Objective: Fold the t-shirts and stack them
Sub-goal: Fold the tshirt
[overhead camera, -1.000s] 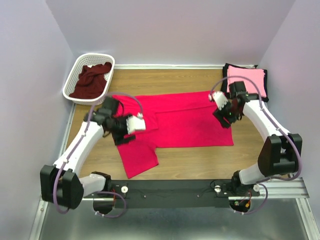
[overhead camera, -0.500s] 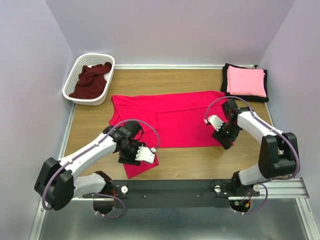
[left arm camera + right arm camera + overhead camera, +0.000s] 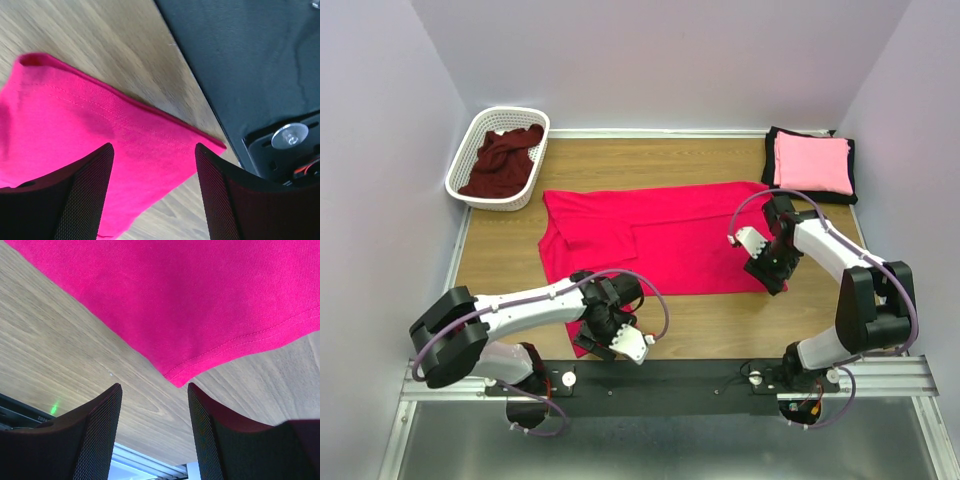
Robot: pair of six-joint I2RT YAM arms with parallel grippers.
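Note:
The crimson-red t-shirt point(image 3: 660, 240) lies spread flat across the middle of the table. My left gripper point(image 3: 612, 338) is open and empty just above the shirt's near-left corner point(image 3: 100, 135), close to the black base rail. My right gripper point(image 3: 768, 272) is open and empty just above the shirt's near-right corner point(image 3: 200, 300). The light pink t-shirt point(image 3: 810, 163) lies folded on the folded black t-shirt point(image 3: 771, 150) at the back right. The dark maroon t-shirt point(image 3: 503, 160) is crumpled in the basket.
The white lattice basket point(image 3: 460, 168) stands at the back left corner. The black base rail point(image 3: 700, 385) runs along the near edge and shows in the left wrist view point(image 3: 250, 60). Walls close in on three sides.
My left gripper has swung from the shirt's left side down to its near-left corner by the rail. My right gripper moved from the shirt's far-right edge to its near-right corner.

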